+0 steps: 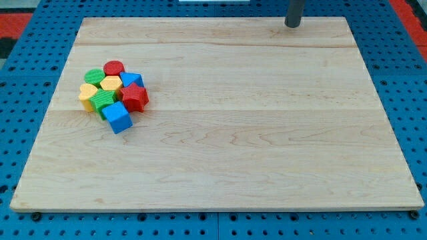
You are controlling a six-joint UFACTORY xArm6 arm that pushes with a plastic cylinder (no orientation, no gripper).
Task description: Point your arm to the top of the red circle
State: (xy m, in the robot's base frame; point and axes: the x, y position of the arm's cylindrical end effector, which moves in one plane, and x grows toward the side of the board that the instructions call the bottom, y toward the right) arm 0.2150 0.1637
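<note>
The red circle sits at the top of a tight cluster of blocks at the view's left on the wooden board. My tip is at the view's top, right of centre, near the board's top edge and far to the right of the red circle. It touches no block. Around the red circle lie a green block, a yellow hexagon and a blue block.
The cluster also holds a yellow heart, a green block, a red star-like block and a blue cube. A blue pegboard surrounds the board.
</note>
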